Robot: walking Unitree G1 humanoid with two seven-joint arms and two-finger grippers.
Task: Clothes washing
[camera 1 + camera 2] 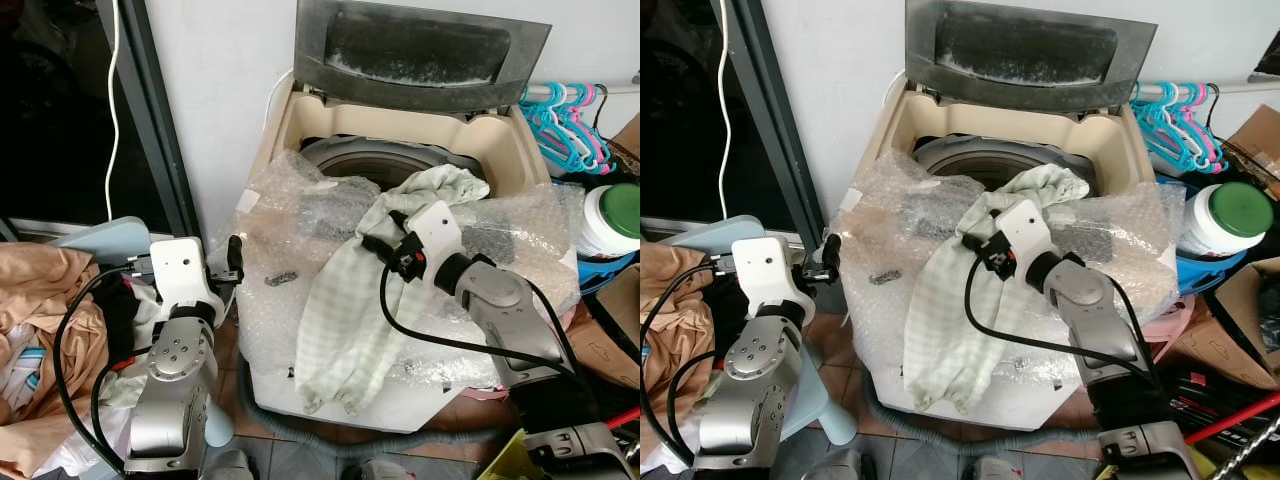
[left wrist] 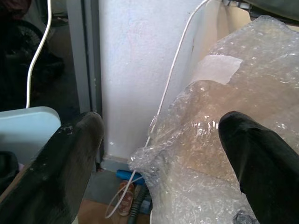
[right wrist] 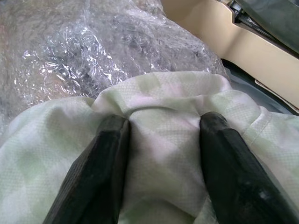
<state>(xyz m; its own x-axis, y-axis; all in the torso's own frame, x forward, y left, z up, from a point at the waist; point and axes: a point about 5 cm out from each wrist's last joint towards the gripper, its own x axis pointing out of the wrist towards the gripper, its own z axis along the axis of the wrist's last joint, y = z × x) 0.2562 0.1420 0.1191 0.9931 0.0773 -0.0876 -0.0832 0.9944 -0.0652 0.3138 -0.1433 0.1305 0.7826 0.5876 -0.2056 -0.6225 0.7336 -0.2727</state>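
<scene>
Across the washer's (image 1: 300, 120) near rim lies the cloth (image 1: 345, 300), its long axis running from the drum (image 1: 375, 165) down the front. Right end effector (image 3: 161, 140) sits at its far end, fingers apart at the cloth; left end effector (image 2: 159, 163), spread, hangs left.

You're in a home laundry corner: top-load washing machine (image 1: 400, 150) with lid up against a white wall (image 1: 220, 90), plastic hangers (image 1: 565, 125) on a rail, detergent jar (image 1: 612, 215), pile of clothes (image 1: 30, 330) on a light-blue plastic chair.
</scene>
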